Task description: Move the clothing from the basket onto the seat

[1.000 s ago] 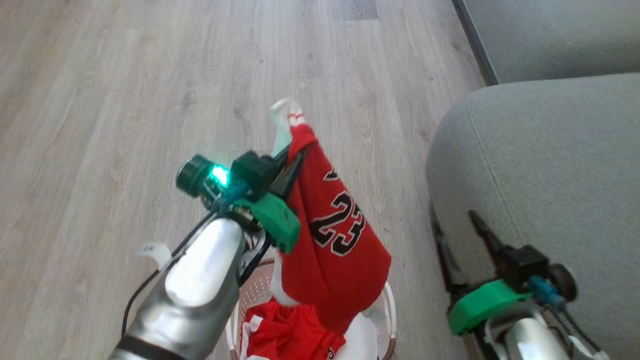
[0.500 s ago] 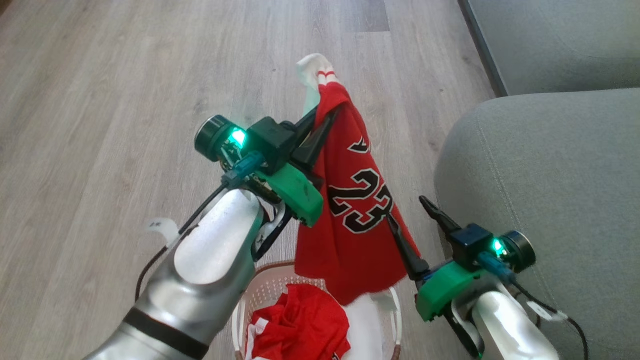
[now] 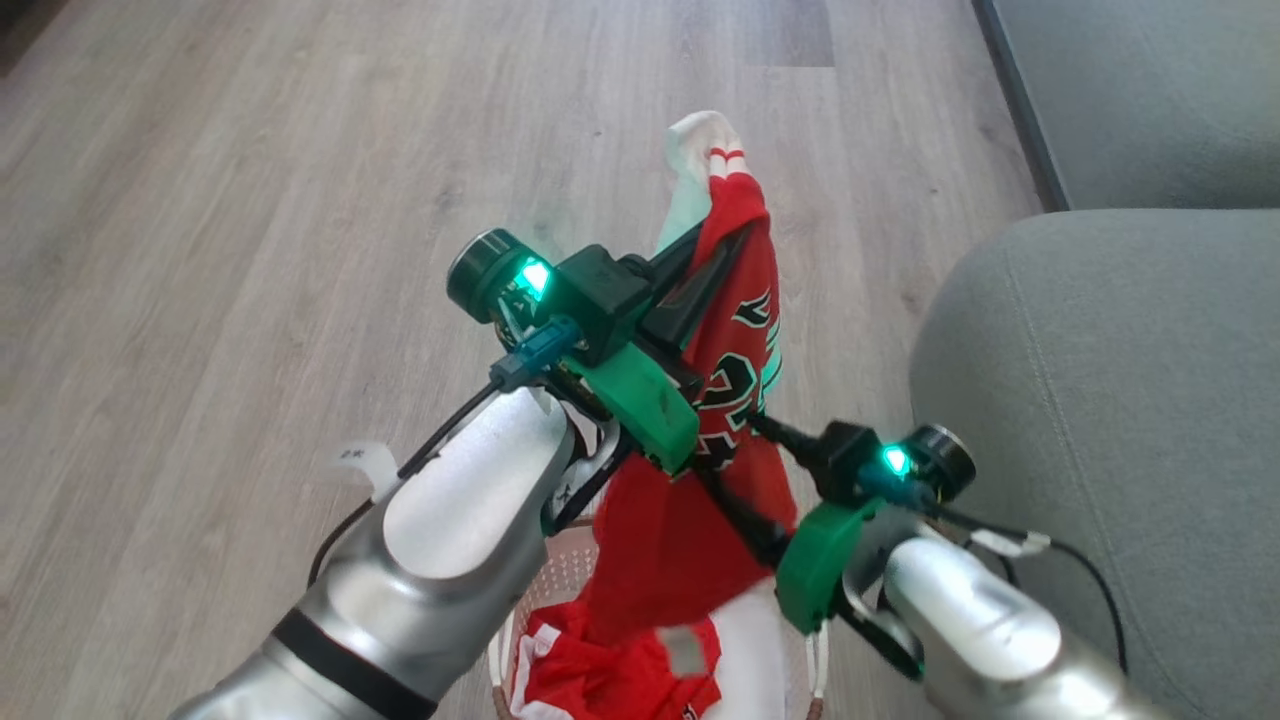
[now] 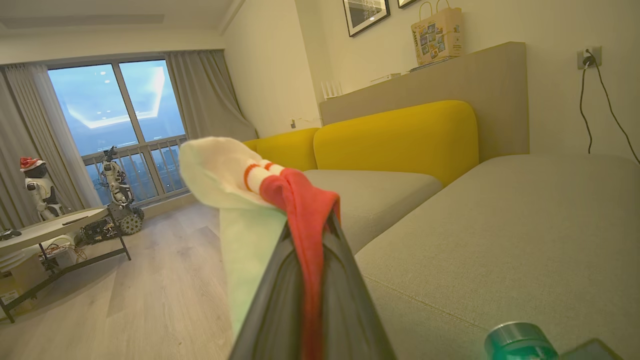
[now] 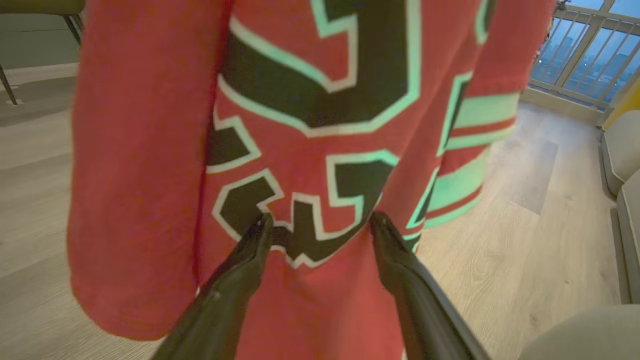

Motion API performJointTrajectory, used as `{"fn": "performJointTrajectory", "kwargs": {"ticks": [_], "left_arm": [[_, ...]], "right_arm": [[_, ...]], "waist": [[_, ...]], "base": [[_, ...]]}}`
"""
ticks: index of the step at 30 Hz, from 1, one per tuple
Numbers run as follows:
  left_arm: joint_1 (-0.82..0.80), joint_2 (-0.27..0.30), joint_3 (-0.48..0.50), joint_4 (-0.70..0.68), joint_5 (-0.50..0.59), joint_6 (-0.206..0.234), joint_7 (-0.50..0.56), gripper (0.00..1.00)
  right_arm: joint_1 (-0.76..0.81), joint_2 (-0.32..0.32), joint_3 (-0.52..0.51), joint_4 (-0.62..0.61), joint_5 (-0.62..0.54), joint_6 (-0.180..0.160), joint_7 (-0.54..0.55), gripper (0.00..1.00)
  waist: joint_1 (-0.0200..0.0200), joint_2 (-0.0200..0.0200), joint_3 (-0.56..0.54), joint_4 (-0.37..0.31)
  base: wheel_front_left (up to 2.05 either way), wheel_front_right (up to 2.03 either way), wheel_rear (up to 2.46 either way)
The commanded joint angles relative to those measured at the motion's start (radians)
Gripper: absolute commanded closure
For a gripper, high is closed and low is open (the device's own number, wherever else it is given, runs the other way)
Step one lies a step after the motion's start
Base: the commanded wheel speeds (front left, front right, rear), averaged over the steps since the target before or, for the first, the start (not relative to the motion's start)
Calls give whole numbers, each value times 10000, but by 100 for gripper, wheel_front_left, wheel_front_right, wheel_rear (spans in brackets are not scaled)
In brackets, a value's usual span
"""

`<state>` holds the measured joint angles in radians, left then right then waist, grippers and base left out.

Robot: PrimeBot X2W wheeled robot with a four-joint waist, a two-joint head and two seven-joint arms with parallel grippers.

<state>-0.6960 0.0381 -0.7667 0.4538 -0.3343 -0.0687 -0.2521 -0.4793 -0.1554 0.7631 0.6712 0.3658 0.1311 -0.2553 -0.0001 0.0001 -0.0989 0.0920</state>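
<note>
A: Status? Quick.

B: Left gripper (image 4: pixel 310 222) clenched on the top of the red jersey (image 3: pixel 738 300); the left wrist view shows red cloth pinched between its fingers, white trim poking out past the tips. The jersey hangs in the air over the basket (image 3: pixel 503 655), lower edge dangling down to it. More red clothes (image 3: pixel 610 675) are in the basket. Seat (image 3: pixel 1120 400) is off to the right, nothing on the part I can see.

A: Right gripper?

B: Right gripper (image 5: pixel 321 220) spread, not pinching. The right wrist view has both tips pressed at the black number, cloth between them.

A: Step?

B: My read: a second grab mid-jersey so it carries across without trailing. To do it well, push in a bit so a real fold sits between the fingers before closing; soft cloth will likely slip from a shallow pinch. Keep the left clamp tight, lift till the hem clears the rim, then swing both arms right together.

A: Versus earlier frames?

B: Head camera shifted, ignore that. Half a second ago the right gripper sat at the jersey's lower right edge; a second ago it was low beside the seat. Now it's on the number. The jersey showed a flat 23 before, now it's bunched narrower.
</note>
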Motion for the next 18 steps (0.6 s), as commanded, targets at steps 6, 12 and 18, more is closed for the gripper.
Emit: {"fn": "performJointTrajectory", "kwargs": {"ticks": [6,12,18], "left_arm": [[-660,122,289,-303,-267,252,-97,100],[-369,122,581,13,-254,319,-97,100],[268,122,1175,488,-647,290,-97,100]], "right_arm": [[-1019,-29,481,-78,511,-4,-65,100],[-1015,-79,174,-209,450,-4,-65,100],[-843,-155,-568,-409,326,-4,-65,100]], "waist": [[1,-1,-40,228],[1,-1,-65,186],[1,-1,-116,-91]], "base": [[0,0,0],[0,0,0],[0,0,0]]}}
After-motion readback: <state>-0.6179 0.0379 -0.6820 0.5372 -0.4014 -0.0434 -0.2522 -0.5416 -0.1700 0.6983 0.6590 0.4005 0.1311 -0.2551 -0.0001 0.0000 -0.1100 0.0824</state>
